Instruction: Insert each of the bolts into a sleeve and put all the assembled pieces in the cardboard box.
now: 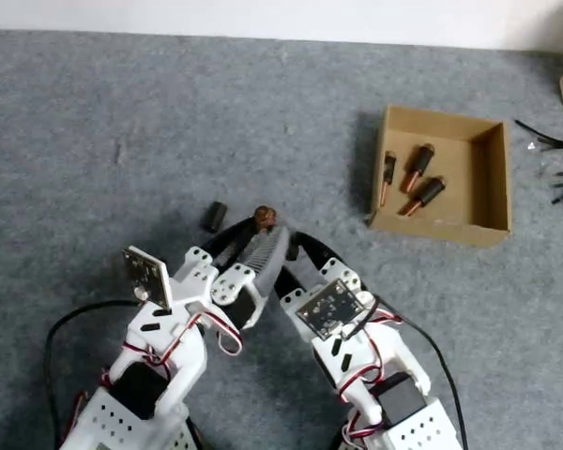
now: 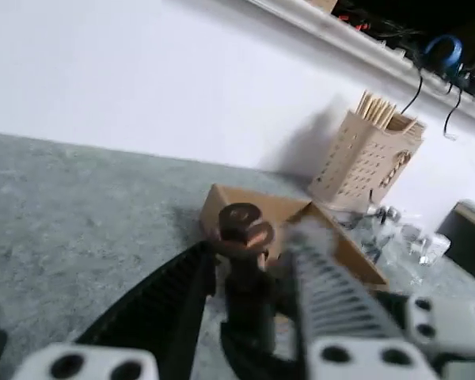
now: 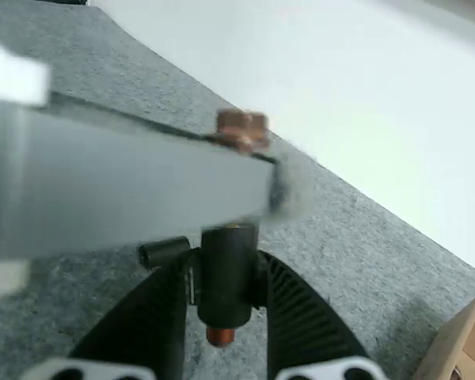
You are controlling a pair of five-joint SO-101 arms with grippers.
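A copper bolt [image 1: 265, 217] is pushed through a black sleeve [image 3: 225, 273]; its head [image 3: 242, 130] stands above the sleeve and its tip pokes out below. My right gripper [image 3: 224, 269] is shut on this sleeve. My left gripper [image 2: 252, 245] is opening around the bolt [image 2: 241, 226] just under the head, and its grey finger [image 3: 134, 190] crosses in front. Both grippers [image 1: 261, 234] meet at the table's middle, left of the cardboard box [image 1: 438, 226]. The box holds three assembled pieces [image 1: 418, 166]. A loose black sleeve [image 1: 213, 216] lies just left of the grippers.
Grey carpet covers the table. Black cables and small parts [image 1: 555, 171] lie right of the box. A beige perforated holder with sticks [image 2: 369, 158] stands past the box [image 2: 222, 202], near the white wall.
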